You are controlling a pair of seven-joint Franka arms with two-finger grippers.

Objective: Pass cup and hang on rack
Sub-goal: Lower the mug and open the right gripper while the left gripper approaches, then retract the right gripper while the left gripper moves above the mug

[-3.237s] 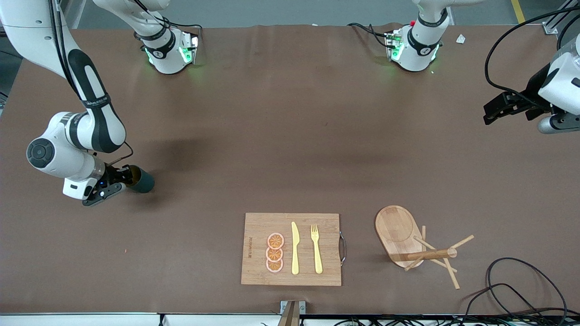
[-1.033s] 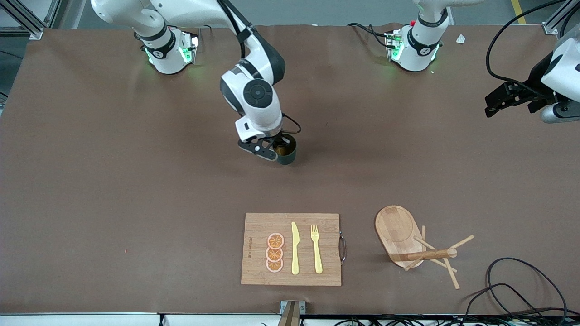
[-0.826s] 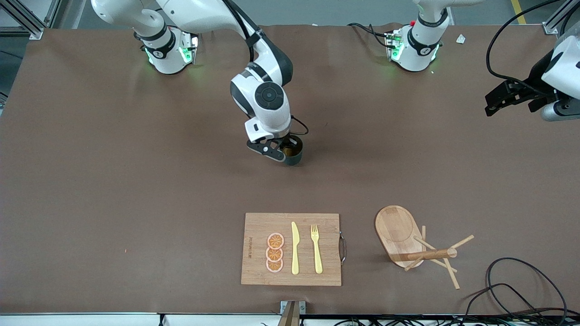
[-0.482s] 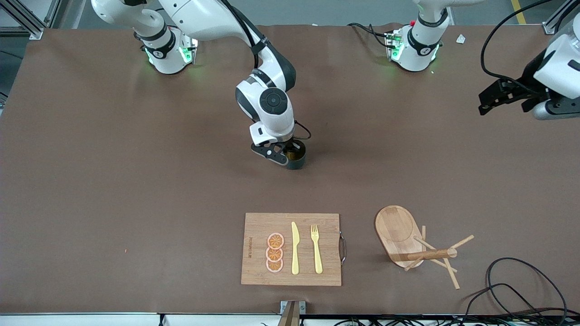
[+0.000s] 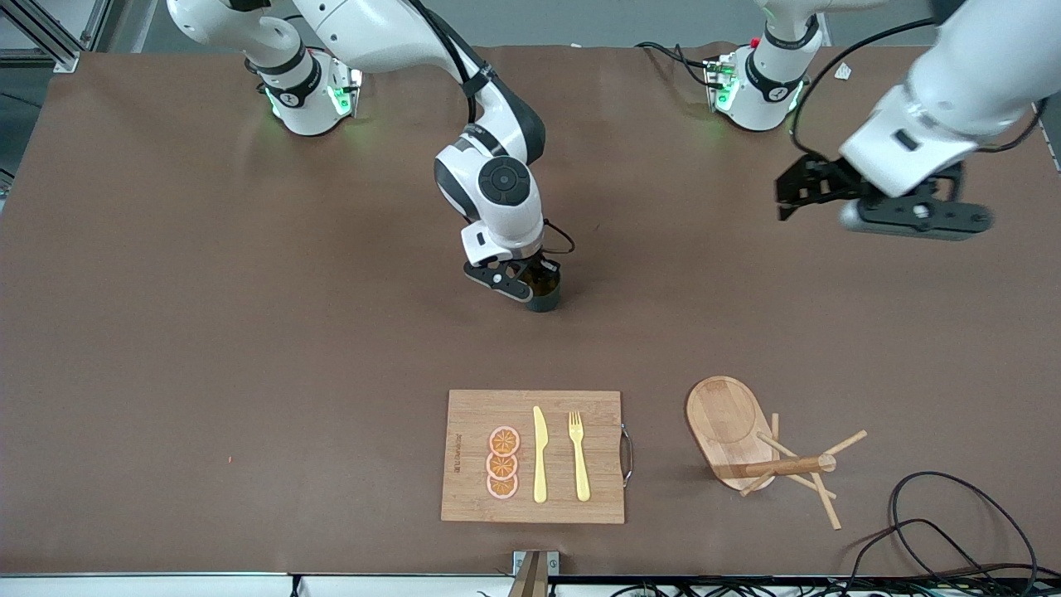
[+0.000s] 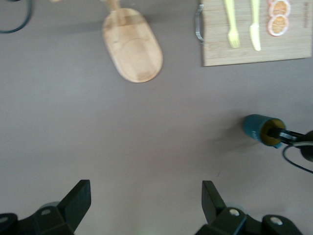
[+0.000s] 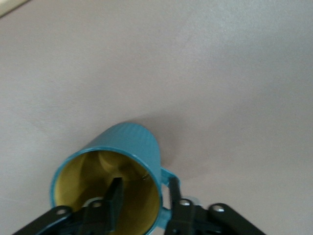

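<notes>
Cup (image 5: 545, 292): dark teal mug, yellowish inside, standing on the brown table (image 5: 249, 348) near its middle, farther from the front camera than the cutting board; small loop handle (image 7: 169, 177) at its side.
Right gripper (image 5: 530, 280): down at the cup's rim, one finger (image 7: 113, 200) inside the mug and one outside by the handle; whether the fingers press the wall cannot be told.
Left gripper (image 5: 787, 192): up in the air over bare table toward the left arm's end, fingers (image 6: 78, 201) spread wide, holding nothing.
Rack (image 5: 758, 448): wooden mug tree with oval base, beside the cutting board toward the left arm's end, well apart from the cup.
Cutting board (image 5: 472, 414): bamboo, carrying three orange slices (image 5: 502, 463), a yellow knife (image 5: 540, 454) and a yellow fork (image 5: 578, 454).
</notes>
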